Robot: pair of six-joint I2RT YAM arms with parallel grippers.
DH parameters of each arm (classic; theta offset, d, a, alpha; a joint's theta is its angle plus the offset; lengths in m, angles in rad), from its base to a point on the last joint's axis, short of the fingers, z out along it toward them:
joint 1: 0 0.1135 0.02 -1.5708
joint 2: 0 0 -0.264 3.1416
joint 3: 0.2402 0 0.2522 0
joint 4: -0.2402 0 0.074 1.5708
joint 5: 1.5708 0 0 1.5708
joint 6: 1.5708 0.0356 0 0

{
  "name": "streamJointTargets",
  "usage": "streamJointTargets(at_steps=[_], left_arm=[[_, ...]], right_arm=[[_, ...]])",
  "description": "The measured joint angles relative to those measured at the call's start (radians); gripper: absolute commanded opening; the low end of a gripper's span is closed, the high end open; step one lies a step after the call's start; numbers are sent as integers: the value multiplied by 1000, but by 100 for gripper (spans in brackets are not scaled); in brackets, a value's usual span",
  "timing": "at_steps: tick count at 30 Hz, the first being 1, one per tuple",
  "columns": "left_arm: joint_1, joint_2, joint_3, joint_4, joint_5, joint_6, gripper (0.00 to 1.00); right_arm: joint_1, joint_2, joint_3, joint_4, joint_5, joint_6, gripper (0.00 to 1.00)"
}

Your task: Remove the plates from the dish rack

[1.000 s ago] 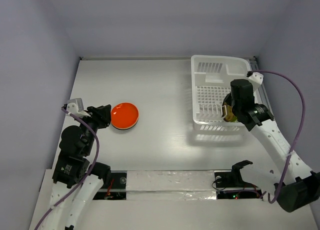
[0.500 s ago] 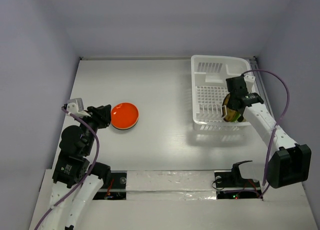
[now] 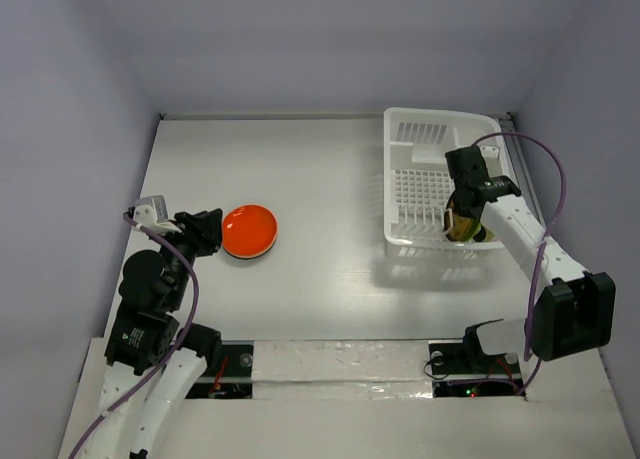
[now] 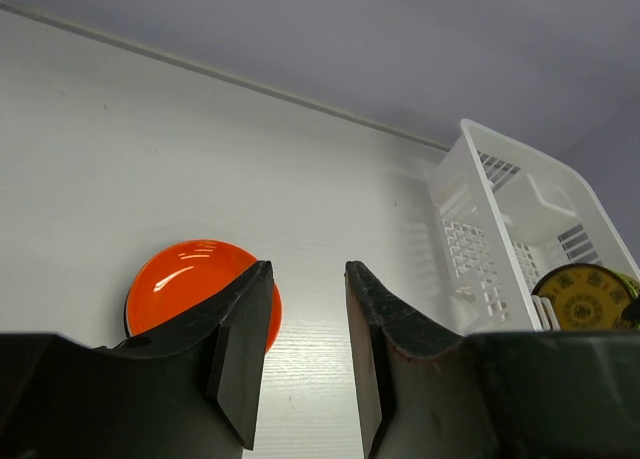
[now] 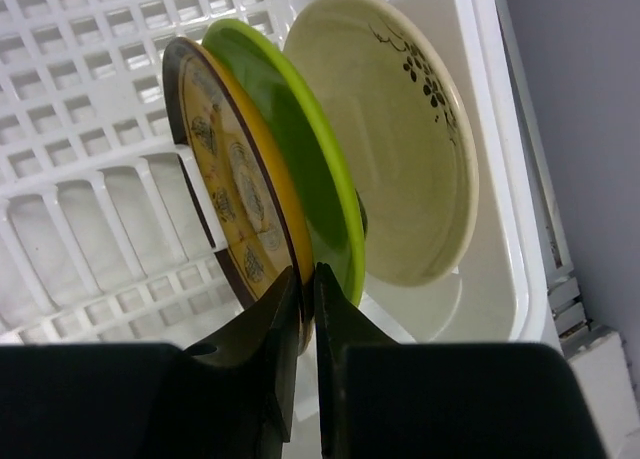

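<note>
The right fingers [image 5: 268, 329] clench the rim of the yellow patterned plate [image 5: 235, 189], which stands upright in the white dish rack [image 5: 80, 79] beside a green plate [image 5: 315, 169] and a cream plate [image 5: 400, 149]. The left fingers [image 4: 240, 329] are released, near an orange plate [image 4: 180, 279] on the desk [image 4: 120, 129].

You have bright, cool light from above, and the white table [image 3: 300, 169] nearly washes out. The dish rack [image 3: 420, 134] throws a soft shadow on its near side; the orange plate [image 4: 190, 284] carries a glare streak. The yellow plate [image 5: 240, 189] is sharp, while the left gripper [image 4: 305, 289] and right gripper [image 5: 305, 279] look dark and soft-edged.
</note>
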Motion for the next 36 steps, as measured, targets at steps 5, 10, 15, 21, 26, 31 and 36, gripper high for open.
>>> streamJointTargets(at_steps=[5, 10, 15, 21, 26, 31, 36], left_arm=[[0, 1, 0, 0, 0, 0, 32], [0, 2, 0, 0, 0, 0, 32], [0, 2, 0, 0, 0, 0, 32], [0, 2, 0, 0, 0, 0, 32], [0, 2, 0, 0, -1, 0, 32], [0, 5, 0, 0, -2, 0, 32], [0, 9, 0, 0, -4, 0, 32]], right_arm=[[61, -16, 34, -71, 38, -19, 0], [110, -50, 113, -146, 106, -35, 0], [173, -105, 224, -190, 143, -22, 0], [294, -198, 335, -162, 127, 6, 0], [422, -241, 264, 91, -102, 60, 0], [544, -18, 243, 378, -340, 146, 0], [633, 362, 336, 527, -517, 230, 0]])
